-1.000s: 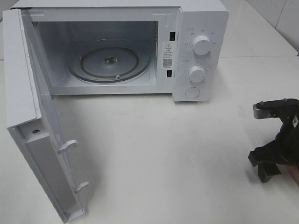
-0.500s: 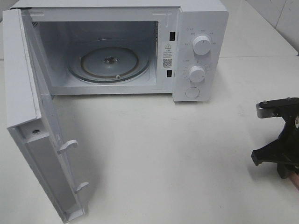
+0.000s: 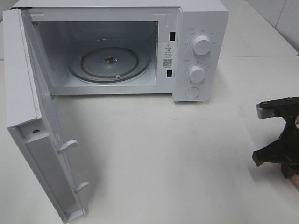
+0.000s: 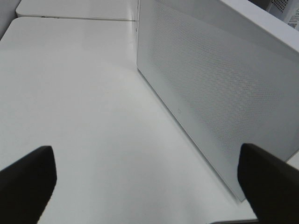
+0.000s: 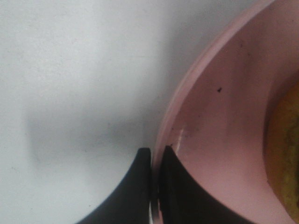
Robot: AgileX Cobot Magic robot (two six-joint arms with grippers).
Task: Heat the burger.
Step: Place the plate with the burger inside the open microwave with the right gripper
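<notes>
In the right wrist view, the burger [image 5: 286,154] shows only as a golden-brown bun edge on a pink plate [image 5: 219,116]. My right gripper [image 5: 156,184] is shut on the plate's rim, one finger outside and one inside. The exterior high view has the right arm [image 3: 280,140] at the table's right edge, with a sliver of the plate [image 3: 294,180] under it. The burger is out of sight there. My left gripper [image 4: 147,186] stands open with nothing between its fingers, above bare table beside a white dotted panel of the microwave [image 4: 219,93].
The white microwave [image 3: 201,28] stands at the back of the table. Its door [image 3: 28,116] is swung wide open toward the front left. A glass turntable [image 3: 110,63] lies inside the cavity. Two knobs [image 3: 202,45] sit on its right panel.
My right gripper has closed from wide open onto the plate's rim. The right arm has shifted slightly toward the table's right edge. The microwave has not moved.
</notes>
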